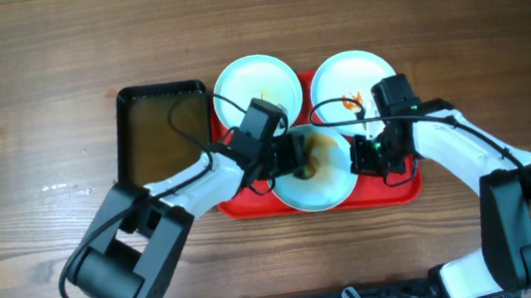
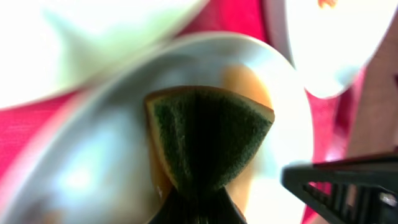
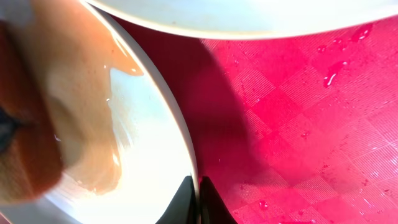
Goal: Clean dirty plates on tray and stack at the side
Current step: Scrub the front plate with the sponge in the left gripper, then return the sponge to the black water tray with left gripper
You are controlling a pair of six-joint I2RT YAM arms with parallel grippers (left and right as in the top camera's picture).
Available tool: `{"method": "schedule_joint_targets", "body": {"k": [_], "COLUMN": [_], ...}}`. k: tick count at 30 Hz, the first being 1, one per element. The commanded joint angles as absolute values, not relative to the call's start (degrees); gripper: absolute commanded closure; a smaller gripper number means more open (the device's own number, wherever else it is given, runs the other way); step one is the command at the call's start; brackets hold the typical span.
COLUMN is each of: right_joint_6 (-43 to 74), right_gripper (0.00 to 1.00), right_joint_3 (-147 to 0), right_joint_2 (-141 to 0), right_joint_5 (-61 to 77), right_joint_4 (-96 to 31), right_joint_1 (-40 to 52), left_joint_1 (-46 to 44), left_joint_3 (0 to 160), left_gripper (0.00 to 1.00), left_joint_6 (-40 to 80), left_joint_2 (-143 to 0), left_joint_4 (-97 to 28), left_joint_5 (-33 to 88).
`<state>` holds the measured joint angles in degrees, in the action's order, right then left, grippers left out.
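A brown wood-grain counter carries the red tray, its floor wet with droplets. A black basin sits just beside the tray's left end. Two back plates lie side by side at the tray's far edge, the right one with an orange smear. The front plate lies between the arms. The left hand is clamped on a green-faced sponge pressed onto the plate's orange-streaked centre. The right hand is narrowed, pinching the front plate's right rim.
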<state>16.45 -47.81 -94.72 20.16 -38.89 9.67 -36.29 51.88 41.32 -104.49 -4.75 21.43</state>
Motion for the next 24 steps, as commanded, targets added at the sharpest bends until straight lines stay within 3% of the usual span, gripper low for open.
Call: {"method": "schedule_joint_targets", "body": {"k": [1,5,9,15,18,24], "right_joint_6": [16.5,16.5,16.5,16.5,16.5,16.5], "right_gripper": [0.96,0.95,0.95,0.95,0.95,0.95], "right_joint_3": [-47.2,-47.2,-47.2,-47.2,-47.2,-47.2], "right_joint_2": [-95.4,-95.4,-95.4,-95.4,-95.4,-95.4], "right_joint_5": [19.2,19.1,19.2,19.2,19.2,19.2], "right_joint_4": [-39.3,-39.6,-39.5,-39.5,-39.6,-39.7], "right_joint_1": [9.8,9.8,9.8,9.8,9.8,9.8], "left_joint_1": [-34.2,-33.7,-31.2,-18.2,-13.1,-10.5], "left_joint_3": [51.6,51.8,51.8,51.8,51.6,51.6], "left_gripper": [0.96,0.96,0.96,0.96,0.96,0.96], "left_joint_6": [36.3,30.5,28.7,23.3,12.2,4.7], "left_joint_2": [-102.9,-90.8,-82.4,-82.3,-83.5,-92.9], "left_joint_4": [-7.6,-9.4,-19.3,-30.9,-31.9,-30.8], "left_joint_5": [16.2,17.9,7.9,-7.2,-7.2,-1.7]}}
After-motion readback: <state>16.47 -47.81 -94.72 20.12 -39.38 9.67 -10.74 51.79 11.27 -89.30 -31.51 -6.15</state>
